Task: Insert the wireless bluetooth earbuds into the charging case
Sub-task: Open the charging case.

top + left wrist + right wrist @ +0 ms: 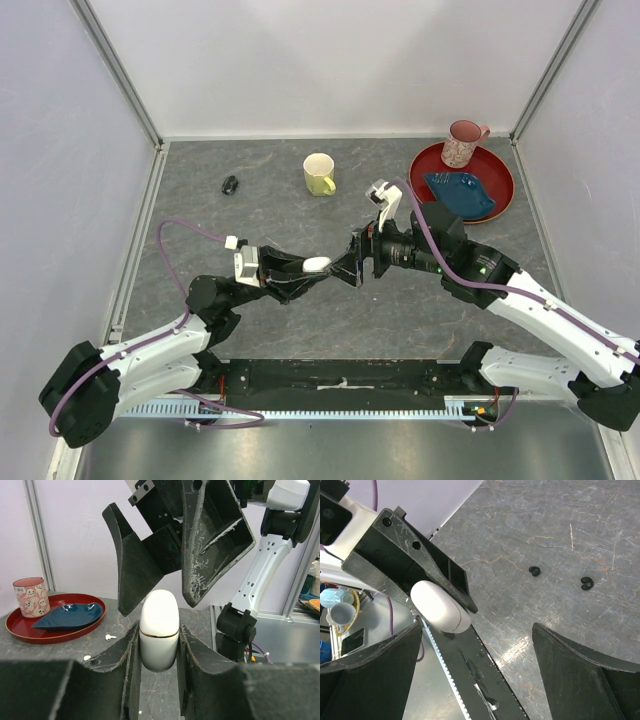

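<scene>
Black left pincer (159,625), glossy ovoid case (159,642)

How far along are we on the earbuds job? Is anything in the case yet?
Done: the left gripper has the white charging case clamped and lifted. In hand: the right gripper is open and faces the case's lid end. Left: the case looks shut along its seam. Two white earbuds and two black earbuds lie loose on the table, so none is inserted.
</scene>
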### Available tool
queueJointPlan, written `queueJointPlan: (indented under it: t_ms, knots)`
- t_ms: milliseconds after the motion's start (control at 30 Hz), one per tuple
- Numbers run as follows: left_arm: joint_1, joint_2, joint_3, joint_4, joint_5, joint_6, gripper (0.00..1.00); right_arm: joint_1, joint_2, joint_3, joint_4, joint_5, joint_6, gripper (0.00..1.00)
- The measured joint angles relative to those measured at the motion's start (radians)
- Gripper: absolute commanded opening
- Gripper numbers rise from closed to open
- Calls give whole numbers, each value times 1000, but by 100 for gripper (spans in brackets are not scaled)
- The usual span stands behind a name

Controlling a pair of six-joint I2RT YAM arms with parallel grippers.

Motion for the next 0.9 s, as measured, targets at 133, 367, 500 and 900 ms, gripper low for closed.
queueJointPlan:
  t_ms: [133, 367, 500, 900]
  knots:
    - [0, 0, 0, 2, 17, 0, 2, 0, 1, 0, 3, 13, 4, 98]
    - [0, 0, 0, 4, 24, -1, 2, 0, 2, 0, 7, 39, 10, 98]
    - [0, 0, 0, 5, 24, -1, 2, 3, 3, 0, 12, 30, 11, 98]
    - [0, 0, 0, 6, 22, -1, 2, 3, 3, 0, 16, -31, -7, 98]
